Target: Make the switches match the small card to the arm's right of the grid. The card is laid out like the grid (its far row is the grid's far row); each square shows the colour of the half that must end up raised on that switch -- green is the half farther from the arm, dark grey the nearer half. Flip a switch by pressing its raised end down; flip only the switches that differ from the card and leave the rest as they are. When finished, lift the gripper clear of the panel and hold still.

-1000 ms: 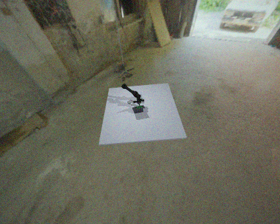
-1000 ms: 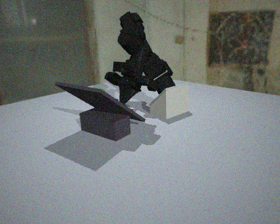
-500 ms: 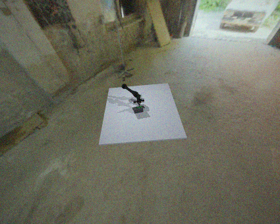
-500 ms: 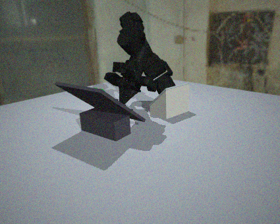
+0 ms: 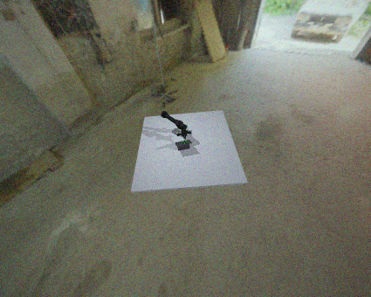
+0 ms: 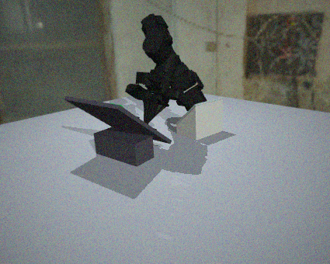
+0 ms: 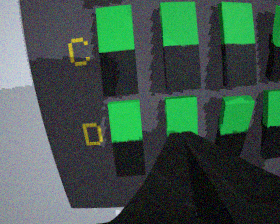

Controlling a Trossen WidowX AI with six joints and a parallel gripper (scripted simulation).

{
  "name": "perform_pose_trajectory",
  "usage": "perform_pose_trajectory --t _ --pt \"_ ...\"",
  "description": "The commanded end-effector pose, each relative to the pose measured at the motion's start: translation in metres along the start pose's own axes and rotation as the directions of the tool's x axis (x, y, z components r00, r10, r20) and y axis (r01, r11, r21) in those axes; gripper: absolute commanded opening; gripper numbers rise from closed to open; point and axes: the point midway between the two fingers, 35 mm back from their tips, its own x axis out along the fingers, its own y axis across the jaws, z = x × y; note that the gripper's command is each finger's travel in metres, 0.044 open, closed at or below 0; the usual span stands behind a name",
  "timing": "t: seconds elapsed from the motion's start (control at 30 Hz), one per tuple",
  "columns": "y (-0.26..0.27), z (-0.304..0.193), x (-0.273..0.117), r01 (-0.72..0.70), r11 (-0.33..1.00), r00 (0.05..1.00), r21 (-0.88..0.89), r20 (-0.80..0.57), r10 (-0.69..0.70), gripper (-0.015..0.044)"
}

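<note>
The dark switch panel (image 5: 182,147) (image 6: 117,118) (image 7: 51,130) stands tilted on its block. The wrist view shows its rows C and D, each switch with a green far half and a dark near half, such as row C's first switch (image 7: 115,29) and row D's first switch (image 7: 125,121). My gripper (image 5: 185,138) (image 6: 146,122) (image 7: 179,142) is shut and empty. Its tips cover the near half of row D's second switch (image 7: 181,115); contact cannot be told. Row D's third switch (image 7: 237,116) is partly behind the gripper. Which halves are raised is unclear for most switches.
A cream block (image 6: 209,119) stands beside the panel, near the arm, in the exterior view; no card squares can be read in any view. The panel and arm stand on a white table top (image 5: 162,175) (image 6: 222,202). The panel's far rows are outside the wrist view.
</note>
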Motion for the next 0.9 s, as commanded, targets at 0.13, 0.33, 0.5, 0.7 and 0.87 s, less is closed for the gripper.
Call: perform_pose_trajectory --t 0.13,0.33,0.5,0.7,0.87 --pt "-0.002 0.001 -0.055 0.001 1.000 0.999 0.007 0.040 -0.001 0.0000" --pt "-0.002 0.001 -0.055 0.001 1.000 0.999 0.007 0.040 -0.001 0.0000" --pt "-0.025 0.001 -0.055 0.002 1.000 0.999 0.005 0.040 -0.002 0.0000" --pt "-0.026 0.002 -0.042 0.001 1.000 1.000 0.006 0.028 -0.001 0.0000" --pt "-0.027 0.004 -0.020 0.004 1.000 1.000 0.007 0.016 -0.004 0.0000"
